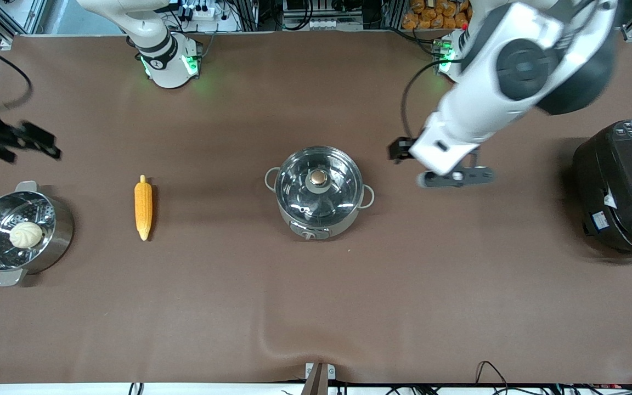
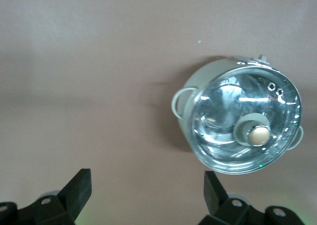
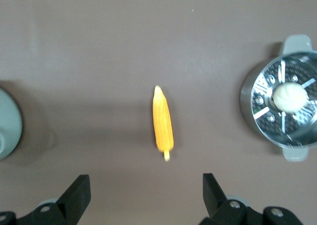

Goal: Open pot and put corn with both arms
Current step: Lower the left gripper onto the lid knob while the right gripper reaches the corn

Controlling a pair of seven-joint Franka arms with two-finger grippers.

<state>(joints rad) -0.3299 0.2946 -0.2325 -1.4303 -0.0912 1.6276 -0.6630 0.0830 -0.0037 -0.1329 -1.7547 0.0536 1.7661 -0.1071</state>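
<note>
Fingers apart, the left gripper (image 1: 456, 176) hangs beside the lidded pot (image 1: 319, 192) and the right gripper (image 1: 17, 142) near the corn (image 1: 143, 207); lifting the lid (image 1: 319, 178) looks next.

Both arms hang above the table — left gripper (image 1: 455, 176) with fingers spread wide, right gripper (image 1: 33, 144) likewise spread.
</note>
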